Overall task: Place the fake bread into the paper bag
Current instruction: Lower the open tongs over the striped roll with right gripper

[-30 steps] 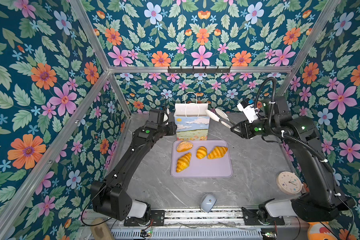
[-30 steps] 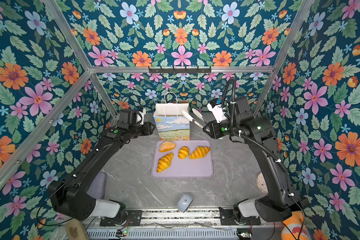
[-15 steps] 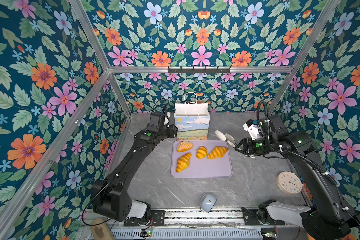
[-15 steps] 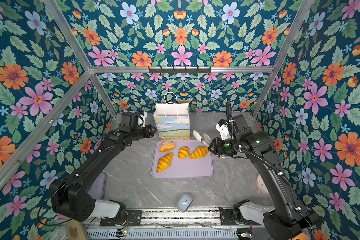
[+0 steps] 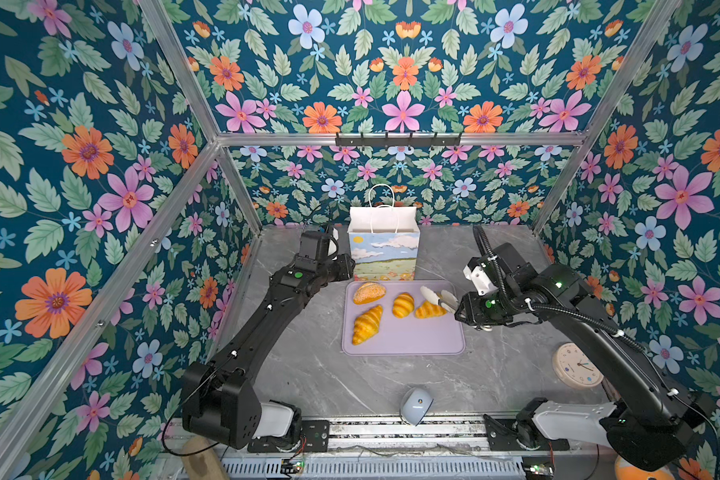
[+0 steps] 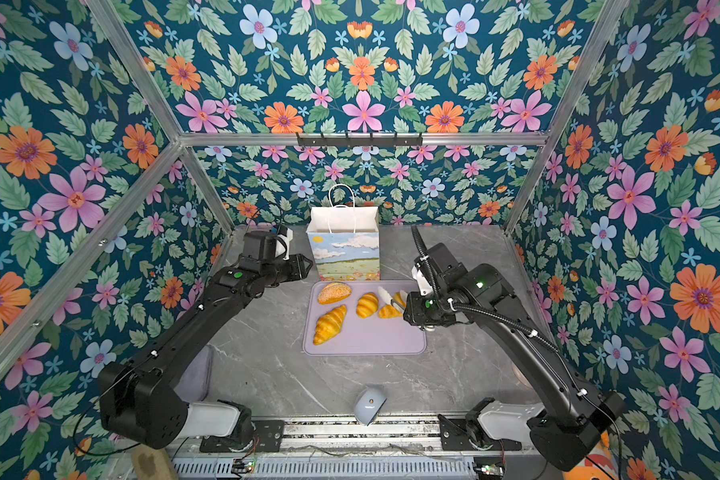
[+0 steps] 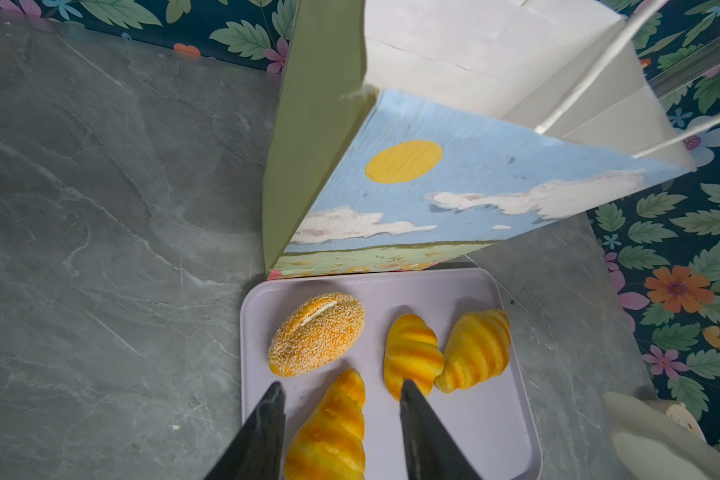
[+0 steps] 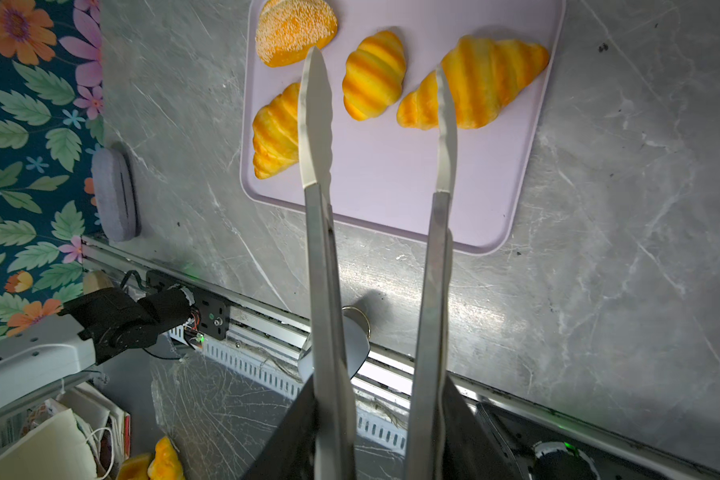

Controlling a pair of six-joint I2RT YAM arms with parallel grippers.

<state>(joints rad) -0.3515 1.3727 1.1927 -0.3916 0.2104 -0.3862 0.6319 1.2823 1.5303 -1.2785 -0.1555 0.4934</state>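
Several pieces of fake bread lie on a lilac tray (image 5: 404, 343): a seeded bun (image 5: 368, 292), a ridged roll (image 5: 403, 304), a small croissant (image 5: 429, 310) and a larger croissant (image 5: 366, 324). The paper bag (image 5: 384, 249) stands upright and open just behind the tray. My right gripper (image 5: 460, 309) is shut on metal tongs (image 8: 314, 104). The tongs' white tips are spread above the larger croissant, with nothing between them. My left gripper (image 5: 346, 266) hovers open and empty beside the bag's left side; in its wrist view the bag (image 7: 454, 187) and tray lie ahead.
A round clock (image 5: 577, 365) lies at the right edge of the table. A pale blue mouse (image 5: 415, 409) sits at the front edge and a grey-purple pad (image 6: 194, 374) by the left wall. A tan block (image 5: 198, 459) and an orange plush (image 5: 636, 469) lie beyond the front rail.
My right arm has swung down and forward from beside the bag's mouth, so the tongs now sit low over the tray's right croissant. The left arm has barely moved.
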